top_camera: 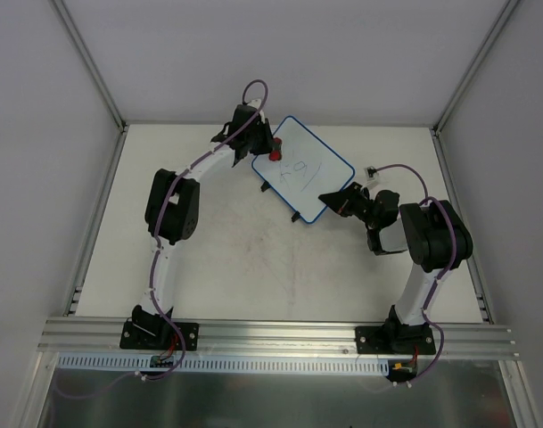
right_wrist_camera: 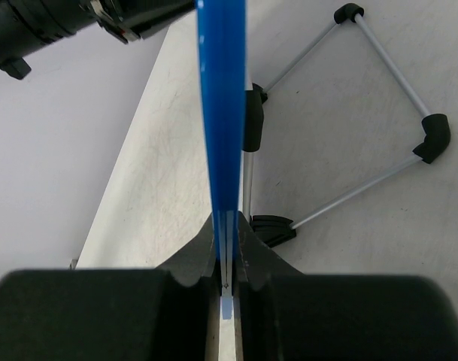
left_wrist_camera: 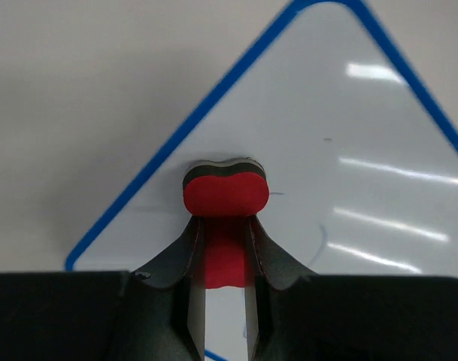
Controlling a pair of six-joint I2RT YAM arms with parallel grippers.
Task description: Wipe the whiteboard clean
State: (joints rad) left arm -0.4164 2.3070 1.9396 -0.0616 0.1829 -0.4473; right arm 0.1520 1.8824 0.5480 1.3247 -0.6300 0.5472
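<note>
The left jaws are clenched on the waist of a small red eraser point(left_wrist_camera: 226, 197), one finger point(left_wrist_camera: 185, 259) on each side of it, so that its rounded end sticks out beyond the fingertips; a dark layer shows along the far edge of that end, which sits against the white face of the whiteboard point(left_wrist_camera: 349, 150), just inside the blue rim. In the top view the eraser point(top_camera: 275, 147) sits at the board's far-left corner, where the left arm point(top_camera: 173, 207) reaches up and across the tabletop point(top_camera: 235, 259). The right jaws are clamped on the whiteboard's own edge: in the right wrist view the blue rim point(right_wrist_camera: 221, 113) runs edge-on straight up out of the narrow slot between the two fingers, with nothing else between them. Beside that rim a thin wire stand point(right_wrist_camera: 379, 98) with black feet spreads over the tabletop. From above, the whiteboard point(top_camera: 311, 174) lies in the far middle of the tabletop, turned diagonally, with the two arms at opposite corners of it — the right arm point(top_camera: 431, 236) comes in from the near right and holds the near-right corner. Dark scribbles point(top_camera: 300, 171) mark the middle of the board, and a faint blue stroke point(left_wrist_camera: 323, 244) shows near the eraser.
</note>
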